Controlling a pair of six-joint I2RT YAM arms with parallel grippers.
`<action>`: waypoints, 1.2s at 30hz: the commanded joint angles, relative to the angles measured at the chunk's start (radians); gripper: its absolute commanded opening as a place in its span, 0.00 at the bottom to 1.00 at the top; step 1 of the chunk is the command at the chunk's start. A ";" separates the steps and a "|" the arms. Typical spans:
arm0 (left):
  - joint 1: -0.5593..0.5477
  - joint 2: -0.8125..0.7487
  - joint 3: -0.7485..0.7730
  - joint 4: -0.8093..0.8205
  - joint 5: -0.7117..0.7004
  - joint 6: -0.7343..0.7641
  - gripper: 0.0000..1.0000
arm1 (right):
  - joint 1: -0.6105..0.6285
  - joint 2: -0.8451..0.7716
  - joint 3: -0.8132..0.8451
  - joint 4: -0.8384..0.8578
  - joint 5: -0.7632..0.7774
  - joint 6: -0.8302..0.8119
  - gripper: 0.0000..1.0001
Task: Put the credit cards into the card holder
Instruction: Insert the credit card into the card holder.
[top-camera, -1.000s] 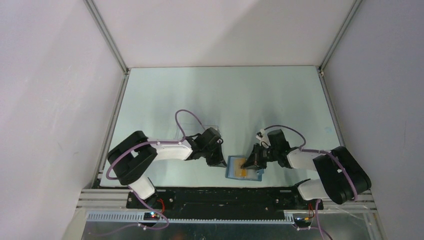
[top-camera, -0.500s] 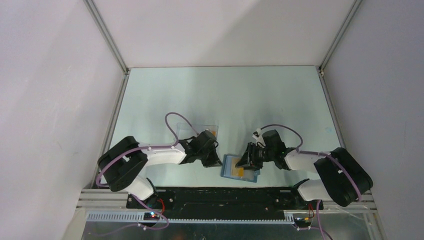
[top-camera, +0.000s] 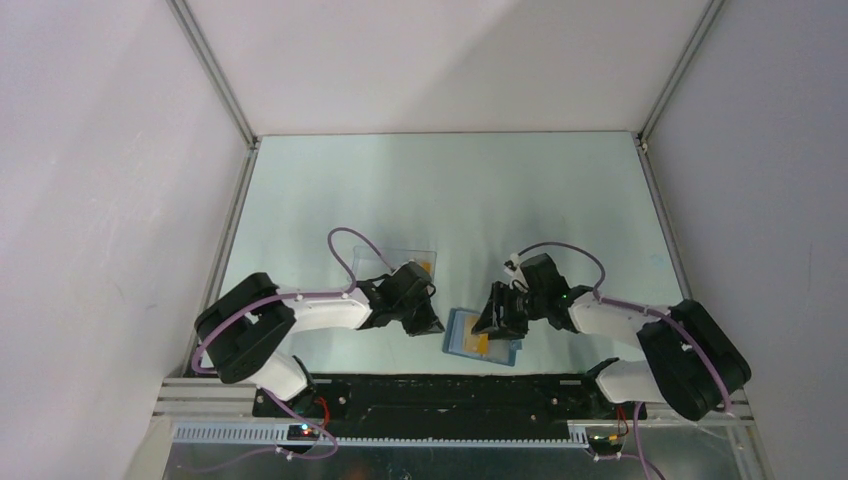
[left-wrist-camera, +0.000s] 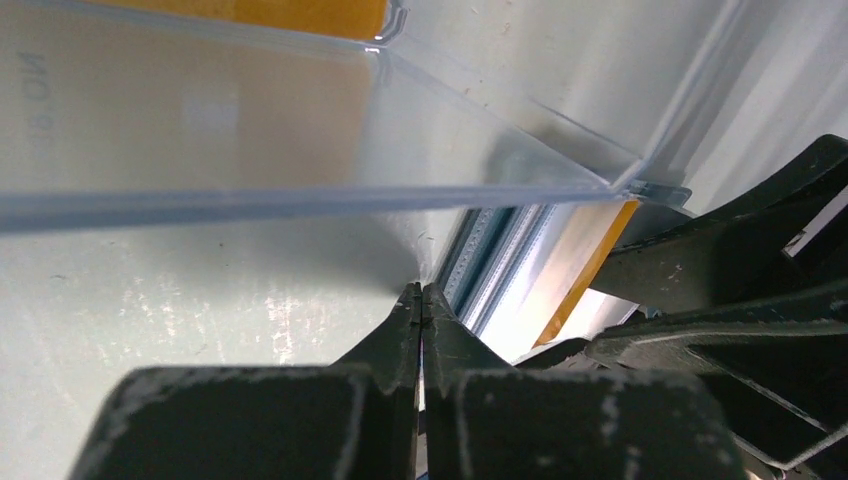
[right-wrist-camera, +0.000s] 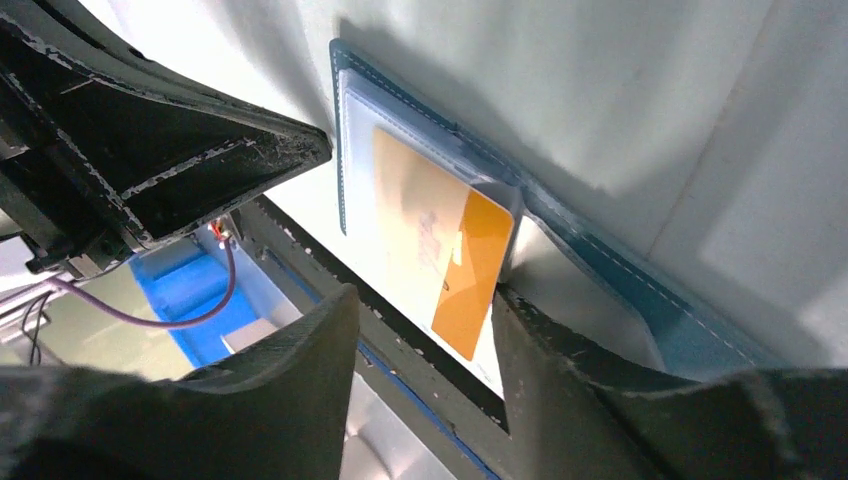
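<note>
Glossy credit card (right-wrist-camera: 470, 285); matt stitched card holder (right-wrist-camera: 620, 270)

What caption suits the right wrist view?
Right gripper, jaws apart, poised over an orange credit card partly tucked into a clear pocket of the open blue card holder.

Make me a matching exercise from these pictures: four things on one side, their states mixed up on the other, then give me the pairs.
1. left pincer
2. right pincer
3. card holder
4. orange card

A. lying spread open
B. shut tight
C. partly tucked into the holder, one end sticking out
D. open, astride the card

Pairs: 1-B, 2-D, 3-A, 4-C
</note>
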 joint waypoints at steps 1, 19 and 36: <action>-0.007 0.000 0.005 0.020 -0.018 -0.014 0.00 | 0.023 0.091 0.024 0.052 -0.028 0.008 0.52; 0.132 -0.188 -0.144 0.016 0.041 0.085 0.39 | 0.087 0.168 0.162 -0.025 -0.025 0.006 0.47; 0.137 -0.031 -0.188 0.284 0.215 0.024 0.51 | 0.120 0.310 0.170 0.138 -0.128 0.125 0.08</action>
